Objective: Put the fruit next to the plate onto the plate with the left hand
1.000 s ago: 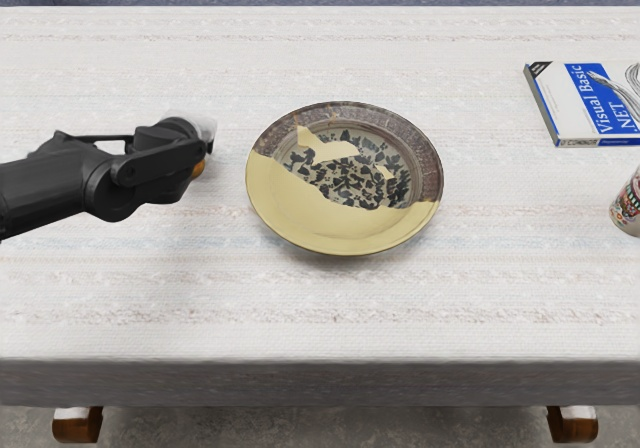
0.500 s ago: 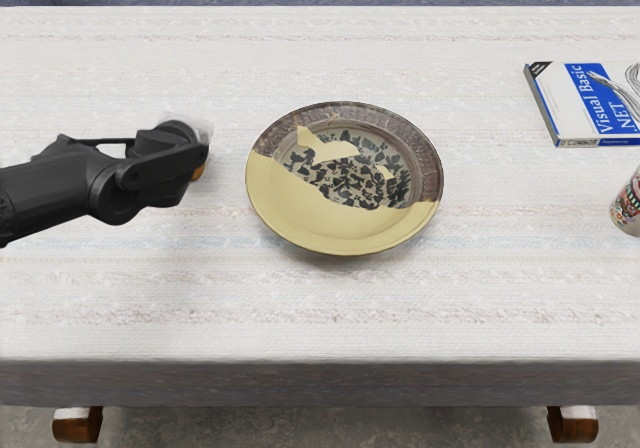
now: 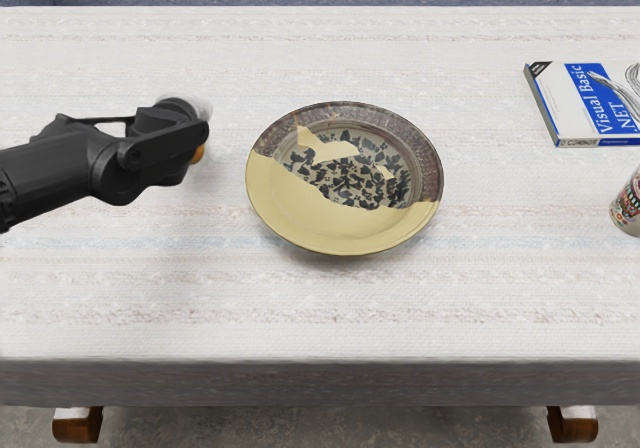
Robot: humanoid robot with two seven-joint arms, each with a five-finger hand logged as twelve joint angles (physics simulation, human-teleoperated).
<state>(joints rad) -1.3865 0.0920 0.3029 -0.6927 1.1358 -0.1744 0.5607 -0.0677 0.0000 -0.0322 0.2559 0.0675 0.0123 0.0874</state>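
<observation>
In the left of the frame the left hand (image 3: 168, 143) has lifted slightly, fingers clamped around the orange fruit (image 3: 198, 153), which rose too, so carrying it right to the plate (image 3: 310, 213) comes next.

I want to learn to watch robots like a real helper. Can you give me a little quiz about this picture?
1. True or false: the fruit already lies on the plate.
2. What lies near the far right corner of the table? A) a book B) a spoon C) a banana
3. Fill in: the robot hand is to the ___ of the plate.
Key: 1 false, a bit of orange fruit shows at the robot hand, beside the plate; 2 A; 3 left.
</observation>
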